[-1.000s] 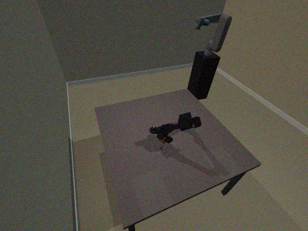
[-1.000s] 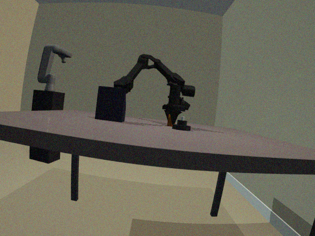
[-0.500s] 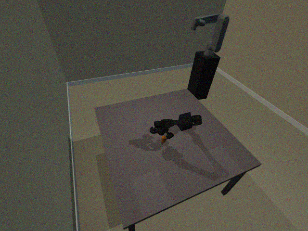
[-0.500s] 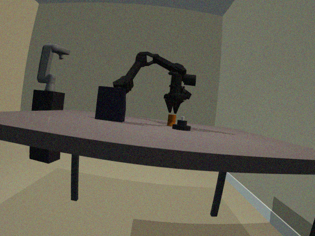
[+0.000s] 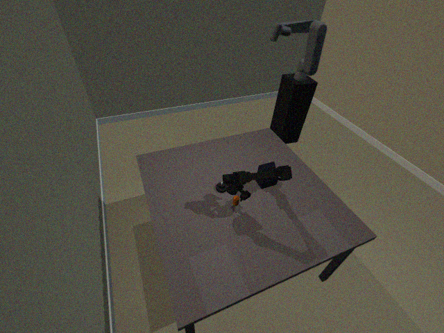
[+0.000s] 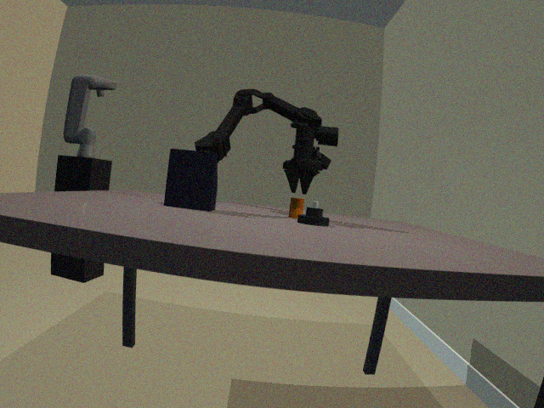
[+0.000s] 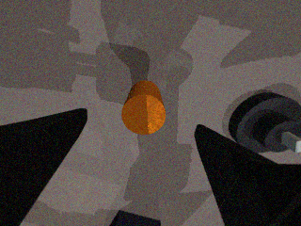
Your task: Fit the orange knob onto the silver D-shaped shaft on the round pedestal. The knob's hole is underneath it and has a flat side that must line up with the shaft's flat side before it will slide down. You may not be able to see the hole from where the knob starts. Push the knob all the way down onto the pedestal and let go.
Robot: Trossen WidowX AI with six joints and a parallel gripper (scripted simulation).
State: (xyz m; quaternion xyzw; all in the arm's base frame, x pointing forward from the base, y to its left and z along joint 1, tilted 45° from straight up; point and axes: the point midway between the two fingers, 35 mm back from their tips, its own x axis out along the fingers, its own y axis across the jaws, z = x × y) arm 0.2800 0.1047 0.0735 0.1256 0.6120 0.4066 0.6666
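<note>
The orange knob stands upright on the table; its underside and hole are hidden. My gripper is open and empty, pointing down just above the knob, with a fingertip to each side of it in the wrist view. The dark round pedestal stands close to the knob, apart from it, to its right in the exterior view and the wrist view. The silver shaft stands up bare from the pedestal; its flat side cannot be made out clearly.
The table bears the arm's dark blue base box. A second, grey arm stands on a black column beyond the table. Arm shadows fall around the knob.
</note>
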